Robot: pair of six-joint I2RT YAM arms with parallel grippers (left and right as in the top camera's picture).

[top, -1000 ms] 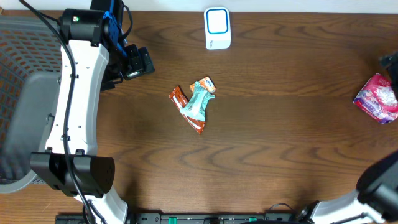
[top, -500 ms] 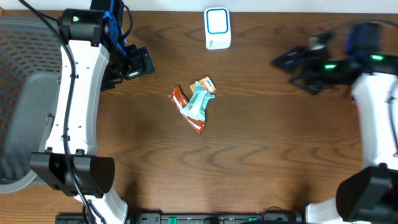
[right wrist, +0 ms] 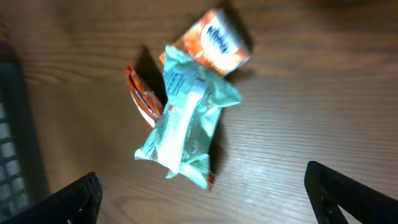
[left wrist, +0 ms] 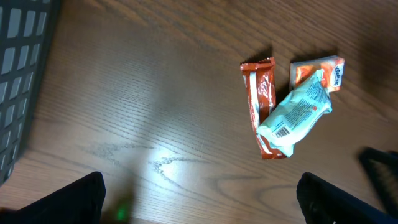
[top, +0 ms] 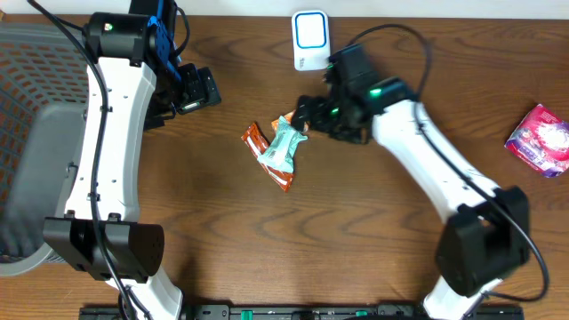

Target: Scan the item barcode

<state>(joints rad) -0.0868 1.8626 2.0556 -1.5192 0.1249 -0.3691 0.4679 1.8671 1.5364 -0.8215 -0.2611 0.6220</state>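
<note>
A mint-green packet (top: 283,147) lies mid-table across a brown-orange bar wrapper (top: 260,147), with a small orange packet (top: 299,119) at its upper end. In the left wrist view the mint-green packet (left wrist: 295,115) shows a barcode on its lower part. My right gripper (top: 308,117) hangs open just right of the pile; in its own view the mint-green packet (right wrist: 183,124) sits above the wide jaws of the right gripper (right wrist: 205,199). My left gripper (top: 212,89) is open to the left of the pile, and the left gripper (left wrist: 200,205) has only bare wood between its fingers.
A white and blue scanner-like device (top: 310,40) stands at the back edge, close behind my right arm. A pink packet (top: 540,138) lies at the far right. A grey mesh basket (top: 36,133) fills the left side.
My right arm has swung in from the far right edge to the pile at mid-table. The left arm and the packets have not moved.
</note>
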